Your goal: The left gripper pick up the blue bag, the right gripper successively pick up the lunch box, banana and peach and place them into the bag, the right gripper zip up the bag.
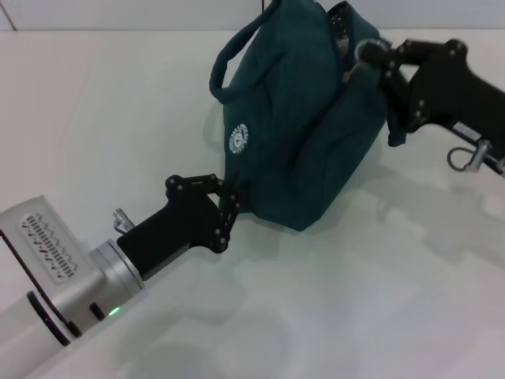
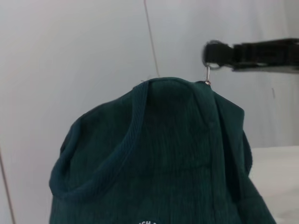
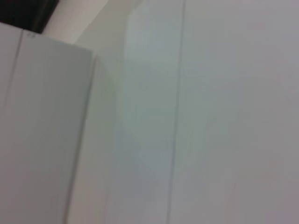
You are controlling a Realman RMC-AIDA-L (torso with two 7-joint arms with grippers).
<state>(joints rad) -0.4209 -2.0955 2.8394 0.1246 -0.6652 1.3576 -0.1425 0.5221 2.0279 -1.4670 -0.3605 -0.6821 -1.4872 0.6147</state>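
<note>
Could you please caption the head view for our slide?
Left gripper clamps the bag at its lower edge; right gripper holds the zipper pull.

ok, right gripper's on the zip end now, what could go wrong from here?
1. The right gripper holds only the small zipper pull; it may slip off mid-pull.
2. The left gripper pinches the bag low on one side, so the soft top could fold or drag towards the pull instead of zipping.
3. The handle hangs loose near the opening and might snag.

White tabletop [image 1: 331, 316], pale wall panels [image 3: 210, 116] with thin vertical seams, dark corner patch [image 3: 28, 14]
</note>
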